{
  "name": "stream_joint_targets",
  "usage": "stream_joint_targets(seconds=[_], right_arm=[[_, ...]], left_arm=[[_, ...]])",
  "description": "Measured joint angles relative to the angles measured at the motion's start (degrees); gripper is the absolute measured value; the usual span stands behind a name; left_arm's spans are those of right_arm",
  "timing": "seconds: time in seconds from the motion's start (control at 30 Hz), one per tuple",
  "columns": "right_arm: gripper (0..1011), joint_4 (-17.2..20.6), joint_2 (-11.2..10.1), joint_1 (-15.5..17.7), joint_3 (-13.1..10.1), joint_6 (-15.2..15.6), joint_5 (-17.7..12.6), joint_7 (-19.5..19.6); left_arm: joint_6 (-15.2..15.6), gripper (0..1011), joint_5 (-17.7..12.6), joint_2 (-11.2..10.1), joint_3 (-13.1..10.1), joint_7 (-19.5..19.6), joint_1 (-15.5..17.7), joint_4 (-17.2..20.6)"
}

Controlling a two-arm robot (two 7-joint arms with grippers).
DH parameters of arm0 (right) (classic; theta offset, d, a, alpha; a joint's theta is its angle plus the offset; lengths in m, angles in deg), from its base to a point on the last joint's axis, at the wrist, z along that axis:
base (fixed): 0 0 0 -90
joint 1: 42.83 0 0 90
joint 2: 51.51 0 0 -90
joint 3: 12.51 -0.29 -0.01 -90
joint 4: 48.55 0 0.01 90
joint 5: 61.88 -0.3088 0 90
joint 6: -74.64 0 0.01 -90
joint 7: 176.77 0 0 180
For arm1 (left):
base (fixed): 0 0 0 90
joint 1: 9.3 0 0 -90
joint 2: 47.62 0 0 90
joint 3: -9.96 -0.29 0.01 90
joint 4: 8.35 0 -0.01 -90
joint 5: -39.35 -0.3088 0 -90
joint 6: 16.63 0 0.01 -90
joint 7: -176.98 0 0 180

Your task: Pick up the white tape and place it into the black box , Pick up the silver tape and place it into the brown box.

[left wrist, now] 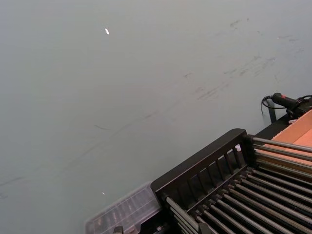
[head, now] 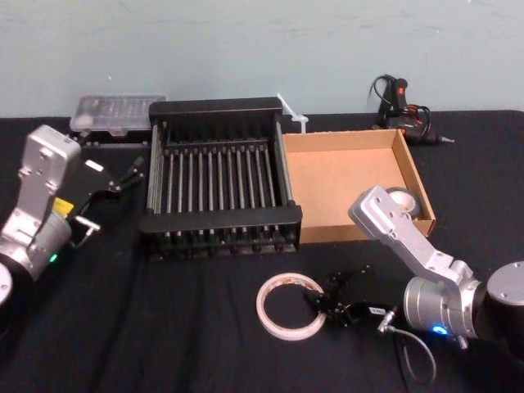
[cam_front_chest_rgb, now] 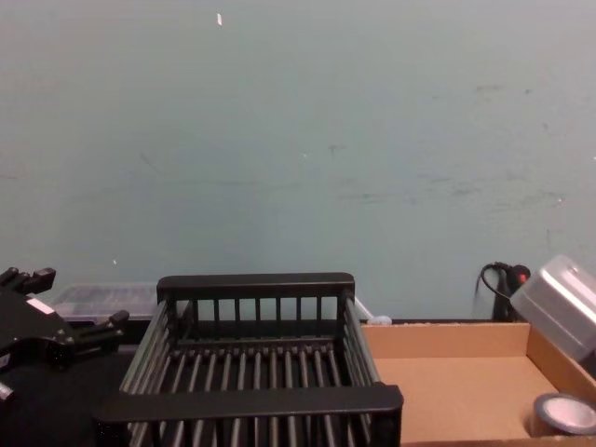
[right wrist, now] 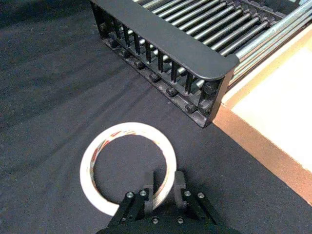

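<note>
White tape [head: 263,308] is flat on the black tablecloth [head: 164,327], just in front of the black box [head: 221,219] and off its near right corner, ring face up and red print showing around the band. And the right gripper [head: 315,296] is right down on it. From the right wrist view you can see one finger [right wrist: 150,184] inside the ring and the other outside, closing on the band at its right-hand side. The roll is not yet gripped or off the cloth; its underside sits on the table all the way round.

Over to the silver tape [head: 403,199]: it lies inside the brown box [head: 344,176], tucked into the near right corner close to the low cardboard wall (the right arm's elbow casing covers part of it from the head camera, but the chest view has it plain against the tan floor). The brown box sits hard up against the black box's right side, walls touching by the look of it. The slatted floor of the black box shows bare bars.

The left gripper [head: 135,173] hangs above the cloth to the left of the black box, fingers spread apart, gripping nothing. Behind it at the back edge is a clear plastic case [head: 115,110], and a black corded tool [head: 401,102] rests beyond the brown box.
</note>
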Motion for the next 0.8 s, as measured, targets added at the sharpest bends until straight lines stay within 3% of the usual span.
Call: stream_joint_targets(seconds=[0.1, 0.37, 0.8], right_arm=[[198, 0.0, 0.0, 0.0, 0.0, 0.0, 0.0, 0.0], [119, 0.0, 0.0, 0.0, 0.0, 0.0, 0.0, 0.0], [81, 0.0, 0.0, 0.0, 0.0, 0.0, 0.0, 0.0]], left_arm=[[0.0, 1001, 0.0, 0.0, 0.0, 0.0, 0.0, 0.0], [0.0, 1001, 0.0, 0.0, 0.0, 0.0, 0.0, 0.0], [0.0, 1001, 0.0, 0.0, 0.0, 0.0, 0.0, 0.0]])
